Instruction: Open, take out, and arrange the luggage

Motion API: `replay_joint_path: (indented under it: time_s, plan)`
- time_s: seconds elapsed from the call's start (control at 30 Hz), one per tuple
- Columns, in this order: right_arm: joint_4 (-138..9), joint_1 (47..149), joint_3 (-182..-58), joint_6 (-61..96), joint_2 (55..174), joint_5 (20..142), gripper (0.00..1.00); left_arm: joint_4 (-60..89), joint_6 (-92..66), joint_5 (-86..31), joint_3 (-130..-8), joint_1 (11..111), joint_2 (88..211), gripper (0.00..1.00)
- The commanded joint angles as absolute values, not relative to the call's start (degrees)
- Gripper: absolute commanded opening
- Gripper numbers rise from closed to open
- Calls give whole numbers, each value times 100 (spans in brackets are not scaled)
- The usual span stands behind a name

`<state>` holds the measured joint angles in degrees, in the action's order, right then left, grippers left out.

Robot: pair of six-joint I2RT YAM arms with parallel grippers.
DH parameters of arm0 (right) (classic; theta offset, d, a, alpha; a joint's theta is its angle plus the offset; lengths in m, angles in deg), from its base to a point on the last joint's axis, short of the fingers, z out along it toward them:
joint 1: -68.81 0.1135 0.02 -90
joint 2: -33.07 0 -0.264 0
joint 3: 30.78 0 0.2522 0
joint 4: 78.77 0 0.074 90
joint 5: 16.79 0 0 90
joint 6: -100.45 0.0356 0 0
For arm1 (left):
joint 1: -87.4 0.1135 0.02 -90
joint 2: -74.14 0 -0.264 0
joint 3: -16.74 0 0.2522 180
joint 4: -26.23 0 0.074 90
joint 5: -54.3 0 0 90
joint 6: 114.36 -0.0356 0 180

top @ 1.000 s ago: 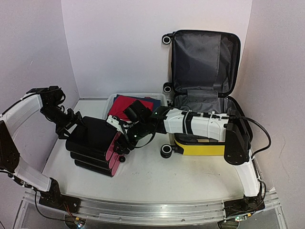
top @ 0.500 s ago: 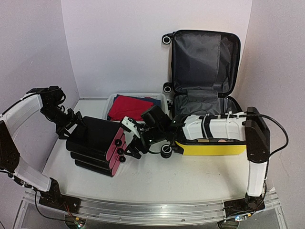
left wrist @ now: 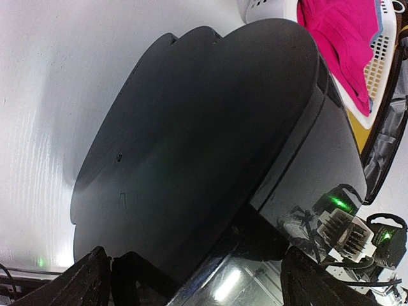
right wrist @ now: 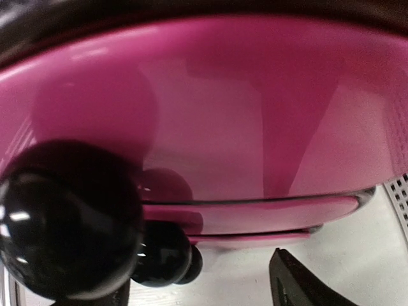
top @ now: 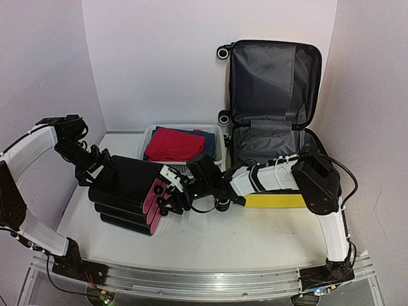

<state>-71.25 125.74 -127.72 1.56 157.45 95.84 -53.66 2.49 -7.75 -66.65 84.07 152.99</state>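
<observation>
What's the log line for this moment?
suitcase: open, lid up | left gripper: at black case, grip unclear | right gripper: open by case's knobs

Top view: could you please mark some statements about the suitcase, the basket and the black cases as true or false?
The suitcase lies open with its lid raised. True.
The basket holds a green cloth. False: a red cloth lies on top.
The black cases are stacked left of the suitcase. True.
The right pincer reaches into the suitcase. False: it is at the cases' pink end.
</observation>
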Motion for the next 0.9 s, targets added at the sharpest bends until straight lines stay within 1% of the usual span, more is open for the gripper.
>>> replay_joint_path:
  time_s: [0.0,0.5,0.57,0.6,0.67,0.7,0.87]
  plan:
    - [-7780,12553,-13036,189,15840,10089,71,-5290,183,-619,-6929,8373,15319,92]
    - [-7670,12563,-13168,522,15907,10641,49,-5288,192,-796,-6901,8372,15383,93]
    - [-7535,12574,-13262,519,15914,10750,44,-5288,192,-822,-6901,8374,15394,93]
    - [-7498,12576,-13299,541,15917,10816,39,-5287,192,-850,-6907,8371,15399,93]
    - [-7404,12574,-13331,531,15896,10918,17,-5292,207,-914,-6924,8371,15431,93]
    - [-7332,12576,-13337,535,15874,10930,12,-5292,209,-941,-6945,8371,15464,93]
    - [-7171,12570,-13145,499,15614,10894,8,-5284,218,-1084,-7058,8386,15577,93]
